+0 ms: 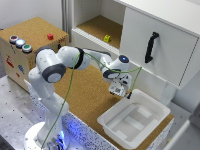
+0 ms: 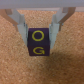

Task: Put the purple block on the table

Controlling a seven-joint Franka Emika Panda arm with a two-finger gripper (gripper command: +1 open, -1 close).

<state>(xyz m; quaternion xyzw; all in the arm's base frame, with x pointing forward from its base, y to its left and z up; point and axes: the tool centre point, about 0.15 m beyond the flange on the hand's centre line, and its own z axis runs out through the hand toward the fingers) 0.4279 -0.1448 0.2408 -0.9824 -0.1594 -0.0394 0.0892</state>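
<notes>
Cork table (image 1: 85, 95) | claw (image 2: 39, 31) clamped on purple block (image 2: 38, 42) | white tray (image 1: 135, 120) near

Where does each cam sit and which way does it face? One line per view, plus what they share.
Exterior view: off the arm, raised, looking down across the table; shows the whole arm, the gripper, a white tray, a cabinet with a yellow block and a button box.
Wrist view: on the wrist, looking down along the fingers at the cork; the purple block, lettered in yellow, sits between them.
Shared: the gripper and the cork tabletop; the purple block is only clear in the wrist view.
</notes>
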